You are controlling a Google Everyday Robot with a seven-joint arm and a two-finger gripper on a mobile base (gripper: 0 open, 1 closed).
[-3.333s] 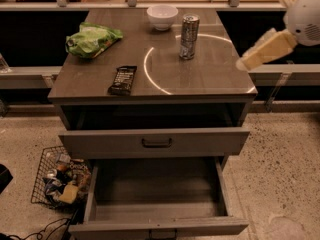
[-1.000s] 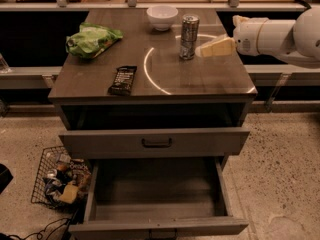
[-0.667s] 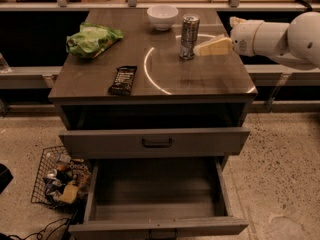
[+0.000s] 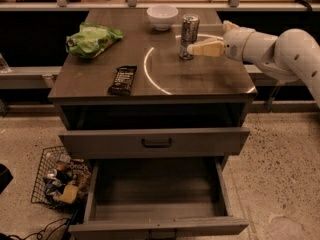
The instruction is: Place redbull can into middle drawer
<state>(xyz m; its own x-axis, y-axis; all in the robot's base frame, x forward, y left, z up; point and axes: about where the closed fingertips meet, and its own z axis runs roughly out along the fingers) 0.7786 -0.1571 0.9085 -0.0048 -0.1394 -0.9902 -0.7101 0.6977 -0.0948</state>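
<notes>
Camera view: gripper (image 4: pixel 192 49) beside redbull can (image 4: pixel 189 33) on cabinet top (image 4: pixel 200 80).

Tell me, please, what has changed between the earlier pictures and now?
The gripper moved left from past the right edge of the cabinet top to the redbull can, its tip at the can's lower part. Nothing visibly taken or released. The can, white bowl, green bag, black snack bar, middle drawer and the drawer above stayed put.

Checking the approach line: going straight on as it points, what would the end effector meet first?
The redbull can: the end effector, at the right of the cabinet top, points left at its lower half. Depth is unclear, so it might pass just in front.
</notes>
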